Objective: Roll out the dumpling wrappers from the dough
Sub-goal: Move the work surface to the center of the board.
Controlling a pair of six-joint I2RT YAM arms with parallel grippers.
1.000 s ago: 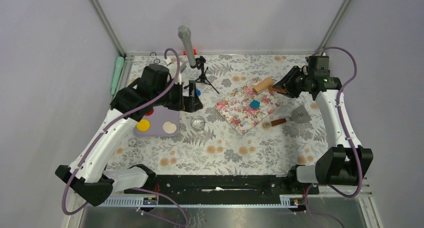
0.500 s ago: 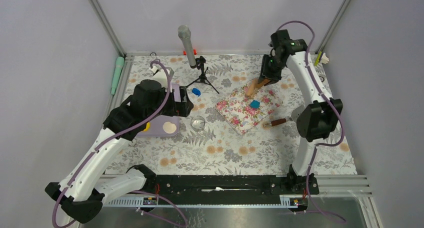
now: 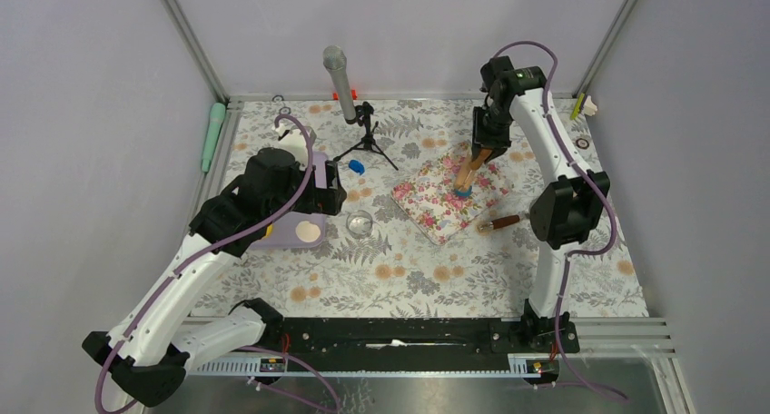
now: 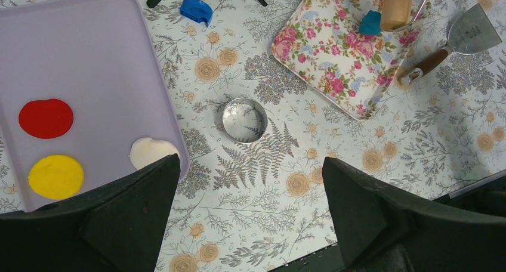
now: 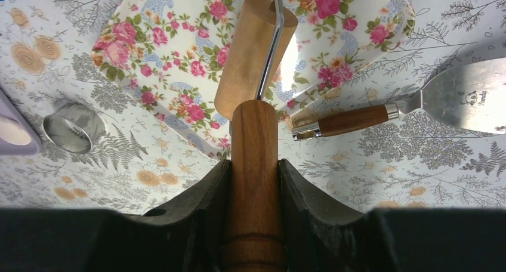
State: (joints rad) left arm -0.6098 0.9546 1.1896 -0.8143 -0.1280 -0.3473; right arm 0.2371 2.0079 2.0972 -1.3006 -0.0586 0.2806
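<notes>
A cloth [image 3: 409,278] printed with grey ferns and roses covers the table inside a white-walled booth. Toward 9 o'clock the left gripper [image 4: 249,164] hangs spread wide and empty over the edge of a lilac tray [image 4: 89,51]. At 2 o'clock the right gripper [image 5: 253,164] clamps a wooden roller [image 5: 250,63] by its handle, its long axis slanting from 1 o'clock down to 7. The roller's lower end meets the dough [image 4: 370,23], a stubby blue lump on the pink mat [image 4: 322,57]. The spatula [image 5: 465,96] has a stamp that reads "Panda".

Pale lilac walls [image 3: 91,114] with metal corner posts [image 3: 188,37] enclose a table [image 3: 409,278] with a grey floral-print top.
</notes>
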